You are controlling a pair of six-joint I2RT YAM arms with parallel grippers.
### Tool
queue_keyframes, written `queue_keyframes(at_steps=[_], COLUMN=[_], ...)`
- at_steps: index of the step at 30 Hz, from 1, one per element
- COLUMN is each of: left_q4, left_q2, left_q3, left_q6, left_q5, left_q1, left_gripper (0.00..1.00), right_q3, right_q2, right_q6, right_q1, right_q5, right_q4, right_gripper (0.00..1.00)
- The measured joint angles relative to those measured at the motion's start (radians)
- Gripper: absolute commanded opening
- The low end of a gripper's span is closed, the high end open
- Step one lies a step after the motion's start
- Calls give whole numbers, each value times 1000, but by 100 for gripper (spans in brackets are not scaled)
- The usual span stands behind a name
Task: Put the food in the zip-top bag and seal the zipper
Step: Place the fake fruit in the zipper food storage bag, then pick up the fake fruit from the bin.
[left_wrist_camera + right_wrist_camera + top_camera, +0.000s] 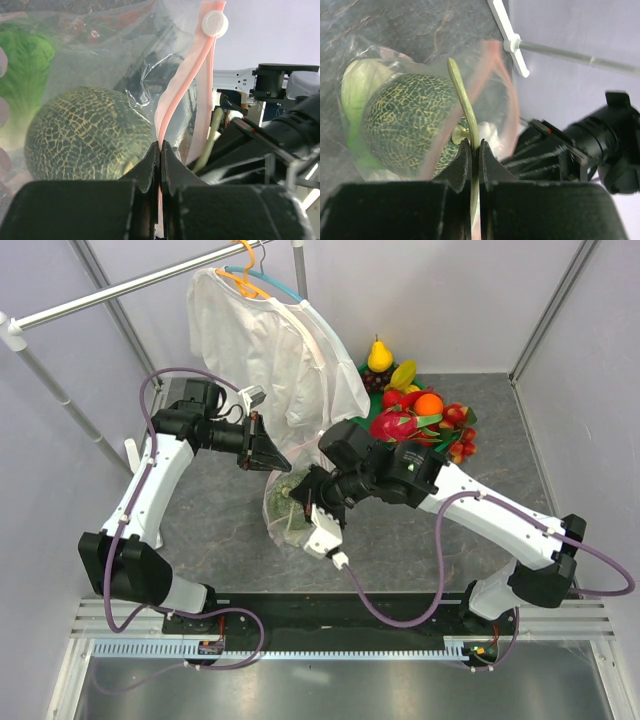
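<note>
Loading bag [120, 50]: left pincer [160, 146] pinches zipper [181, 87], right pincer [475, 146] pinches melon stem [463, 97]; next probably release stem, withdraw.

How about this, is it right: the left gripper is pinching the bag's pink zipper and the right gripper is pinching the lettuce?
Not quite. The left gripper does pinch the pink zipper, but the right gripper is pinching the melon's stem, not the lettuce, as the right wrist view shows.

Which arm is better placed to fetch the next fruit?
Probably right. The right end effector pinches only the melon stem, already in the bag, and the fruit pile lies on its side. The left end effector clamps the zipper.
</note>
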Motion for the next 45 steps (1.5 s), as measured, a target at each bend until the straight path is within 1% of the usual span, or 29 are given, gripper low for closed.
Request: queue_keyframes(at_steps=[3, 5, 8, 16, 19, 20, 22, 23, 24, 26, 31, 34, 37, 39, 43, 45], left_q4=[-1, -1, -1, -1, -1, -1, -1, -1, -1, -1, -1, -10, -22, -28, -39, -43], left_q2=[-5, -7, -10, -19, -25, -28, -31, -32, -32, -32, -32, -32, -32, -32, -36, -50], left_q3=[-5, -5, -5, -5, -5, -5, -5, -5, -5, -5, -5, 19, 87, 140, 225, 231], left_q6=[9, 13, 19, 22, 22, 22, 22, 22, 22, 22, 22, 22, 29, 37, 42, 42], left_q5=[0, 0, 0, 0, 0, 0, 1, 1, 1, 1, -3, -27, -63, -92, -142, -159], left_q1=[-2, -4, -8, -12, -12, -12, -12, -12, -12, -12, -12, -12, -17, -24, -60, -81], left_gripper=[2, 2, 2, 2, 2, 2, 2, 2, 2, 2, 2, 2, 2, 2, 2, 2], right_q3=[118, 159, 166, 114, 98, 89, 67, 60, 56, 56, 53, 5, -56, -87, -156, -220], right_q2=[54, 65, 56, 49, 48, 48, 48, 49, 49, 48, 29, -42, -151, -222, -365, -434], right_q6=[129, 207, 299, 416, 423, 422, 425, 428, 433, 451, 521, 624, 811, 954, 1260, 1394], right_q1=[0, -5, -19, -64, -80, -85, -88, -88, -88, -88, -87, -89, -105, -139, -278, -351], right_q5=[-7, -21, -59, -94, -102, -103, -106, -107, -107, -106, -95, -75, -41, -24, 39, 80], right_q4=[8, 22, 23, 23, 29, 35, 50, 56, 61, 72, 96, 143, 223, 282, 385, 418], right_gripper=[0, 0, 0, 0, 11, 28, 54, 70, 74, 78, 82, 84, 86, 86, 86, 86])
